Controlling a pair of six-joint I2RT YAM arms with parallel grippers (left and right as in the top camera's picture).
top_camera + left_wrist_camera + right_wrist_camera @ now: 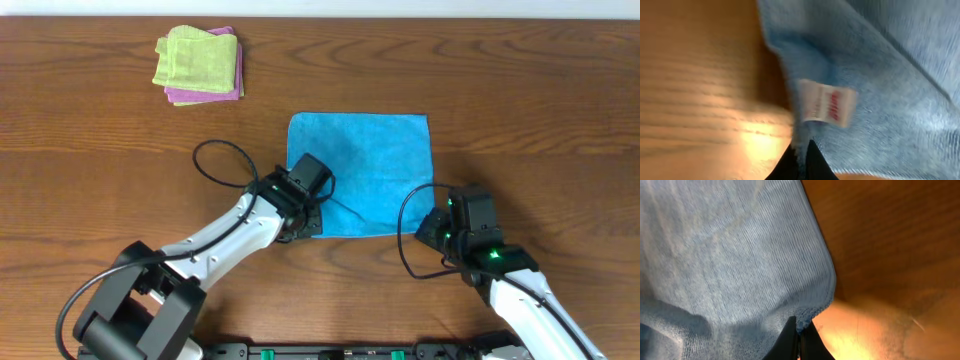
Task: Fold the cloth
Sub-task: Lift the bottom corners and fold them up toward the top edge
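From above, we see the cloth lying flat and open on the counter, near the middle. The left hand is at its near left corner and the right hand at its near right corner. We think both take the near edge so that it can be lifted and carried over to the far edge. A green cloth lies folded on a pink cloth, well apart at the far left.

In the left wrist view, the fingertips are together and clamp the edge of the cloth, just beside a small white label.

In the right wrist view, the fingertips are also pressed together on the corner hem. The corner is puckered a little there, which suggests a firm pinch.
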